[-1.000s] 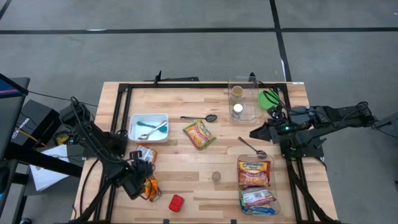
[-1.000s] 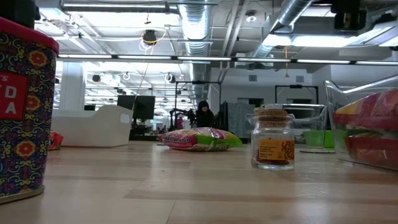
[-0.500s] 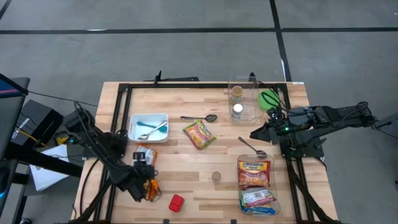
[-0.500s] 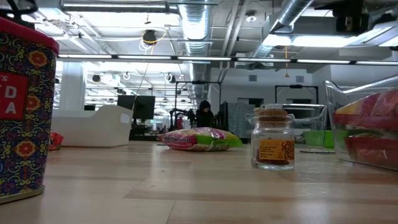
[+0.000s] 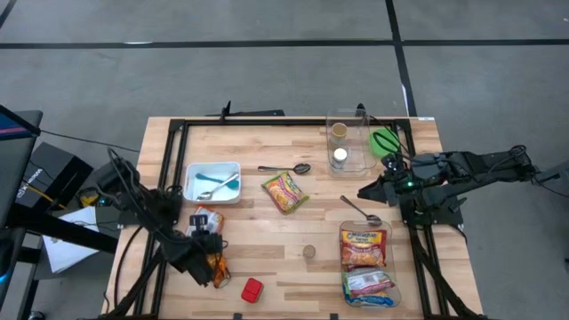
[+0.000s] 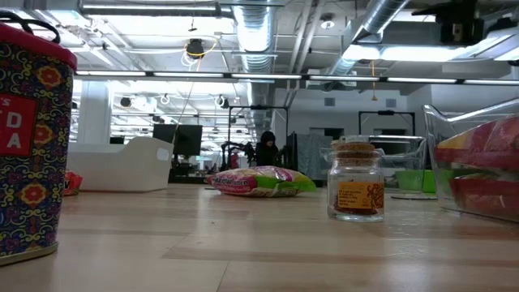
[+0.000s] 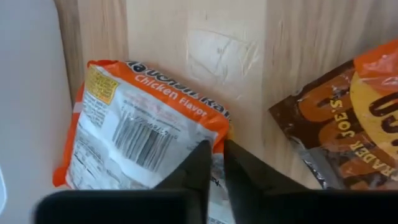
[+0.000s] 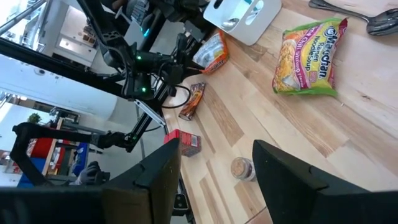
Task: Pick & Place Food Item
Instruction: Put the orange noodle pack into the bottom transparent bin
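Note:
An orange-and-white ramen packet [image 7: 140, 134] lies flat on the table's near left, just near of the white tray [image 5: 212, 182]. My left gripper [image 7: 214, 168] [image 5: 204, 242] points steeply down with its fingers closed on the packet's edge. A brown snack packet [image 7: 345, 121] lies flat close beside it. My right gripper [image 8: 214, 180] [image 5: 369, 190] hangs open above the table's right side, touching nothing. My left gripper pinches the ramen packet's edge [image 7: 217, 144], on the side facing the brown packet, between its two fingers. The fingers slant steeply down from the table's left. The packet lies flat on the table.
A green-yellow ramen packet [image 5: 284, 191] and a spoon [image 5: 284, 168] lie mid-table. A small jar [image 5: 308, 252] and a red box [image 5: 252, 290] stand near the front. A clear bin [image 5: 364, 262] with packets is at the near right, and a clear container [image 5: 348, 147] at the far right.
My left arm has sunk toward the orange-and-white ramen packet, its gripper coming down onto the packet. The packet lies where it was. My right arm has kept still.

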You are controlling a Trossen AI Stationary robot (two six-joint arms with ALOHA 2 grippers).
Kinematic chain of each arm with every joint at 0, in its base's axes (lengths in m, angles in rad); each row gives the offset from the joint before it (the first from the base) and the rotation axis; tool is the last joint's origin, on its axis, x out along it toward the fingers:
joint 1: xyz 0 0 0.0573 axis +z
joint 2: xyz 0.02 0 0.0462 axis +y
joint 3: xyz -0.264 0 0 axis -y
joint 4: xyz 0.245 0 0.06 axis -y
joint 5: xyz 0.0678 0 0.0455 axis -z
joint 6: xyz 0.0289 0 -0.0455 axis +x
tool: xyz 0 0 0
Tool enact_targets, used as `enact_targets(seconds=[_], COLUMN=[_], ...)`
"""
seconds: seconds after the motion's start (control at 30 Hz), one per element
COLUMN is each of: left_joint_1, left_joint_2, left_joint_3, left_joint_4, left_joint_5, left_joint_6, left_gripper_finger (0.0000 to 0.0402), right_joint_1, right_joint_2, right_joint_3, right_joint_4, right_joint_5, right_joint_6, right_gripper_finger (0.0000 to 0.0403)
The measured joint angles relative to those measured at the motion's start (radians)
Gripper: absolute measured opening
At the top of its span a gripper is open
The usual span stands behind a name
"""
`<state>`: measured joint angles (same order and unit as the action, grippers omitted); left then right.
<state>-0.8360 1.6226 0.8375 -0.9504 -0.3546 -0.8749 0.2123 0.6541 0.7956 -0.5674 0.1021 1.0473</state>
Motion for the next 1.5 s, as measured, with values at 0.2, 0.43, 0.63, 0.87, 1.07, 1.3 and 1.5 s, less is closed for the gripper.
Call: enact_targets(seconds=[0.2,0.43,0.63,0.87,1.07,1.3,1.5], left_joint_1=[0.028,0.069,0.158,0.329,0.484,0.585,0.603], left_joint_2=[-0.074,-0.293,-0.505,-0.604,-0.566,-0.516,-0.501], left_joint_3=[0.0,0.0,0.0,0.0,0.0,0.0,0.0], left_joint_4=[0.018,0.11,0.279,0.484,0.684,0.902,1.075], left_joint_5=[0.013,-0.034,-0.034,0.062,0.179,0.231,0.259], left_joint_6=[-0.05,-0.018,0.098,0.277,0.4,0.473,0.501], left_gripper_finger=[0.0003,0.0001,0.0001,0.0,0.0,0.0,0.0], right_joint_1=[0.0,0.0,-0.01,-0.098,-0.234,-0.344,-0.39], right_joint_2=[0.0,0.0,0.001,0.041,0.149,0.356,0.522], right_joint_3=[0.0,0.0,0.0,0.0,0.013,0.167,0.315], right_joint_4=[0.0,0.083,0.142,0.24,0.407,0.439,0.44], right_joint_5=[-0.001,-0.027,-0.028,-0.044,-0.197,-0.387,-0.565], right_joint_6=[-0.008,-0.098,-0.268,-0.504,-0.62,-0.76,-0.826], right_gripper_finger=[0.0193,0.0193,0.0193,0.0193,0.0193,0.0193,0.0193])
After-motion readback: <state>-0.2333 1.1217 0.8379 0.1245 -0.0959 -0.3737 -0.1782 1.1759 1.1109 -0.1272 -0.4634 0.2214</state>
